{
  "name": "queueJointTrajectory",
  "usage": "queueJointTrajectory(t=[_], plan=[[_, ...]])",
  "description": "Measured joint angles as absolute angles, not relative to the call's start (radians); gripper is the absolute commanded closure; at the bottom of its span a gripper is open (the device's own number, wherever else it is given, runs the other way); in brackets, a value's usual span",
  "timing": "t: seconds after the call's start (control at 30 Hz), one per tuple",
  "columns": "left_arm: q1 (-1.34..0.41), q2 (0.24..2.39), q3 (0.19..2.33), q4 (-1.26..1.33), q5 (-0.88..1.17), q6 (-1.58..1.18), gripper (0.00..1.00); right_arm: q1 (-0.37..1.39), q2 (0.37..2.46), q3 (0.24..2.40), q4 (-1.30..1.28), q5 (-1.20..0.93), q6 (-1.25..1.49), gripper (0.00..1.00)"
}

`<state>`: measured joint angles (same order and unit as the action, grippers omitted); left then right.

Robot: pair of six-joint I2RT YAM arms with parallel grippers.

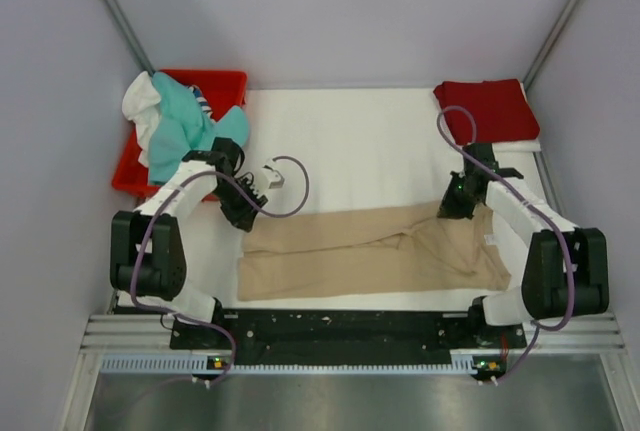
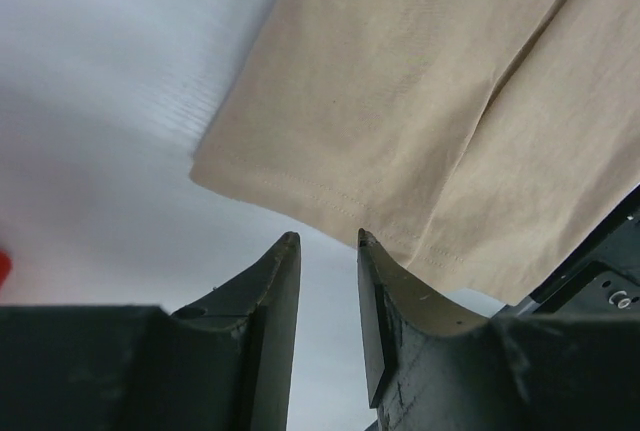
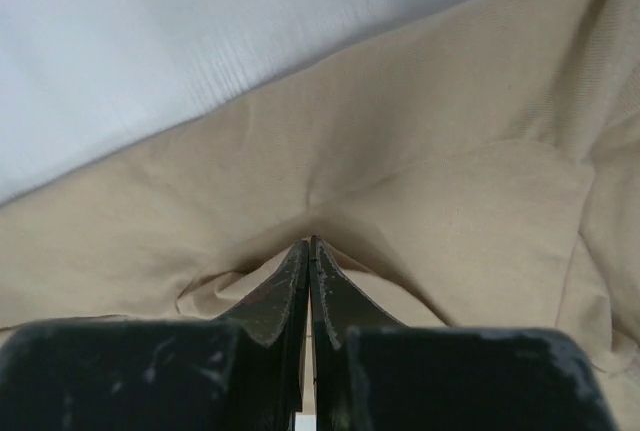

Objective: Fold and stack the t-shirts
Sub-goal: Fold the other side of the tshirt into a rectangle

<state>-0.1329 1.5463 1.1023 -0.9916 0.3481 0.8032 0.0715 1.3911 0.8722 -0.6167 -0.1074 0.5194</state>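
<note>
Pinching with the right gripper [image 3: 309, 243], spread at the left gripper [image 2: 325, 239], mid-fold on the tan shirt [image 1: 370, 251].

Pressed together on the right around a puckered fold of tan cloth; held apart on the left with nothing between, just short of the shirt's hemmed corner. Spread out and partly folded on the white cloth [image 1: 350, 141], from one gripper across to the other. Probably light, limp and quick to sag or slip, so best taken at a hemmed edge or corner, at both ends together. Farther out, behind the right gripper, a dark red shirt [image 1: 490, 109] lying folded; behind the left gripper, a teal shirt [image 1: 185, 123] and a white shirt [image 1: 140, 101] heaped in a red tray [image 1: 228, 81].
</note>
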Motion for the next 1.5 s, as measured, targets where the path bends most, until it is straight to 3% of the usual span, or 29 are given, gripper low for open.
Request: queueJointTrajectory(t=[0.47,0.77,0.93,1.13,1.5], plan=[[-0.139,1.584,1.069,-0.943,0.35,0.758,0.66,0.128,1.452,0.797,-0.57,-0.194,0.454,1.0],[-0.139,1.584,1.076,-0.947,0.35,0.757,0.66,0.492,1.284,0.662,-0.696,-0.209,0.616,1.0],[-0.14,1.584,1.079,-0.947,0.348,0.757,0.66,0.534,1.229,0.749,-0.822,-0.177,0.639,1.0],[-0.14,1.568,1.076,-0.94,0.329,0.75,0.63,0.42,1.322,0.929,-0.822,-0.087,0.582,1.0],[-0.165,1.629,1.077,-0.807,0.281,0.636,0.62,-0.034,1.533,0.938,-0.572,0.062,0.53,1.0]])
